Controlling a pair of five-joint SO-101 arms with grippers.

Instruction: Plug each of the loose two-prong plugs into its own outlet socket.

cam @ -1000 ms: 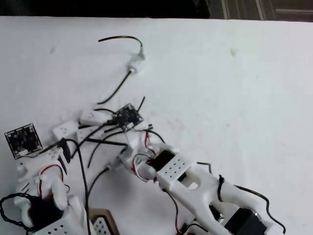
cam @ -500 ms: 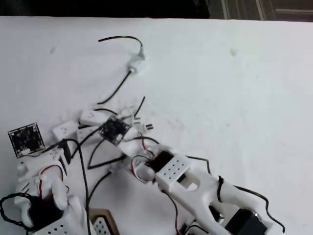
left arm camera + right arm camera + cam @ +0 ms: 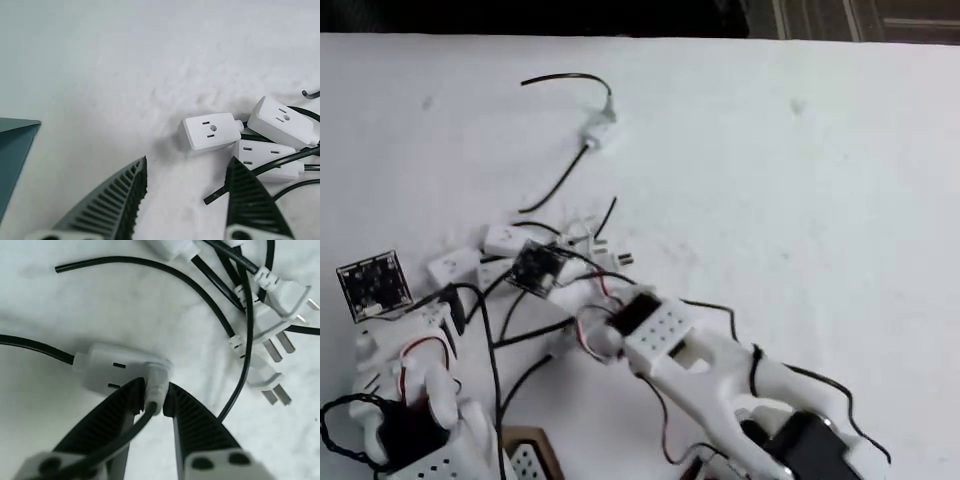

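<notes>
My right gripper (image 3: 154, 390) is shut on a white two-prong plug (image 3: 156, 380) pressed against a white outlet socket (image 3: 107, 370) with a black cord. Three loose plugs (image 3: 280, 295) (image 3: 265, 380) lie just beyond it, prongs bare. In the high view the right arm (image 3: 660, 335) sits over the tangle of cords, with the loose plugs (image 3: 605, 250) beside it. My left gripper (image 3: 188, 160) is open just above the table, facing three white outlet sockets (image 3: 210, 131) (image 3: 282, 120) (image 3: 265, 160). All three of these sockets (image 3: 505, 240) (image 3: 450, 266) show in the high view.
A joined plug and socket (image 3: 598, 128) with a black cord lies farther back. Black cords (image 3: 520, 330) cross between the arms. A brown block (image 3: 525, 450) sits at the near edge. A teal object (image 3: 15, 150) is beside the left gripper. The table's right half is bare white.
The right arm has moved left, carrying its black tag away from the loose plugs, which now lie uncovered. The left arm has stayed put.
</notes>
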